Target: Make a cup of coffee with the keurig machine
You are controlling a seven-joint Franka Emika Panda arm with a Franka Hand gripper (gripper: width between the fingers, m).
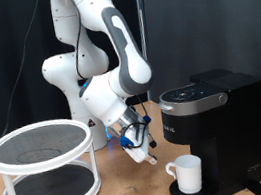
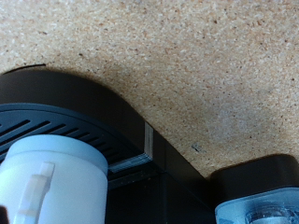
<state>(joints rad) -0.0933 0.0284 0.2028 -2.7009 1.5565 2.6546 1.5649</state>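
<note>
White cup (image 1: 188, 174) upright, handle toward claw (image 1: 147, 156)

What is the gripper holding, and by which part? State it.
Nothing, as far as the views show. The gripper hangs just beside the cup, which stands on the keurig machine's drip base; no object shows between its fingers.

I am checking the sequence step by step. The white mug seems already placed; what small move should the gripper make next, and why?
Probably lift the gripper up and away. The plain white ceramic mug already stands on the round drip base of the black boxy Keurig machine, and the exterior view shows the gripper beside it, at its left; whether they touch is unclear. The machine's lid looks closed.
</note>
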